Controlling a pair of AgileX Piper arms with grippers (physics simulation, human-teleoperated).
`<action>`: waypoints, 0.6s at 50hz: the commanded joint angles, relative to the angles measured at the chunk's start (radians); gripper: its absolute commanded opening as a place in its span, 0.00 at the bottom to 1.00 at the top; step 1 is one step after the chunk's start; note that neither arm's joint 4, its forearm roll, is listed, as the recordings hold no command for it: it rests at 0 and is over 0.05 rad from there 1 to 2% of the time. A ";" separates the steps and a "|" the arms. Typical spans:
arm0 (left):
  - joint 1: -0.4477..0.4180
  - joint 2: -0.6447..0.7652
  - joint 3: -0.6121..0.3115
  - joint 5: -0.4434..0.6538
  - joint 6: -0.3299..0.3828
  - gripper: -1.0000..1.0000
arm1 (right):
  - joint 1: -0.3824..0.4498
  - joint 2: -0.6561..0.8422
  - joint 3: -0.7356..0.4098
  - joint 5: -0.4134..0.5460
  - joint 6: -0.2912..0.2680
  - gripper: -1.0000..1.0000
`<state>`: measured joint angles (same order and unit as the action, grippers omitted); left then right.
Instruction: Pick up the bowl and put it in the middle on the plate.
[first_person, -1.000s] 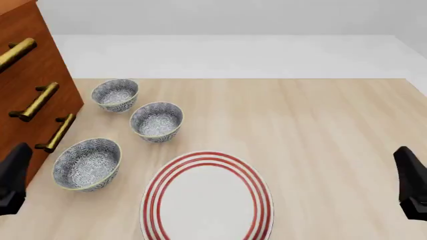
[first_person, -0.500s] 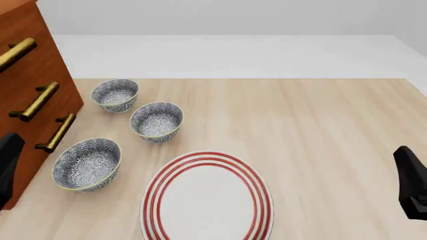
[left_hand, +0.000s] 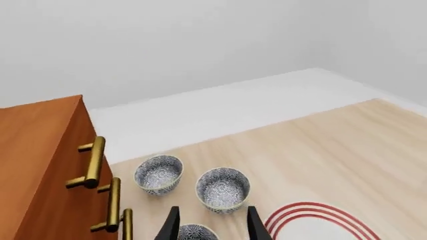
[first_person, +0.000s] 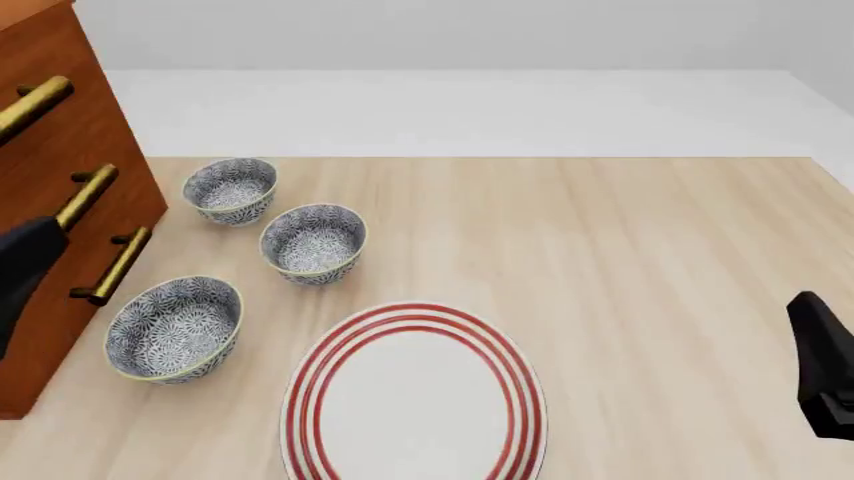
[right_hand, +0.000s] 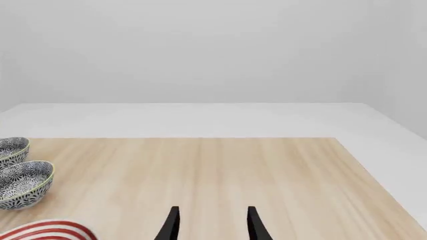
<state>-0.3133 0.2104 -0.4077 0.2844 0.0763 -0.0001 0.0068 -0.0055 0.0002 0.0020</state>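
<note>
Three look-alike floral bowls stand at the table's left: a far bowl, a middle bowl and a larger-looking near bowl. The white plate with red rings lies near the front edge, right of the near bowl, with nothing on it. My left gripper hangs at the left edge, beside the near bowl. In the left wrist view it is open, above the near bowl, with the middle bowl beyond. My right gripper is open over bare table, far right.
A brown wooden cabinet with brass handles stands along the left side, close to the bowls and my left arm. The table's far edge meets a white floor. In the right wrist view two bowls and the plate's rim show.
My left gripper has moved forward along the left edge, in front of the cabinet. The right gripper, bowls and plate have not moved.
</note>
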 joint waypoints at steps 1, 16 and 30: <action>-0.139 0.191 -0.093 0.026 0.040 1.00 | 0.000 0.002 -0.001 0.001 0.003 1.00; -0.190 0.412 -0.116 -0.076 0.007 1.00 | 0.000 -0.002 -0.003 0.006 0.002 1.00; -0.241 0.560 -0.150 -0.139 -0.005 1.00 | 0.000 0.003 0.000 -0.001 0.002 1.00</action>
<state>-0.5157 0.6729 -0.5416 0.1864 0.0713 0.0001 0.0070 -0.0072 0.0022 0.0027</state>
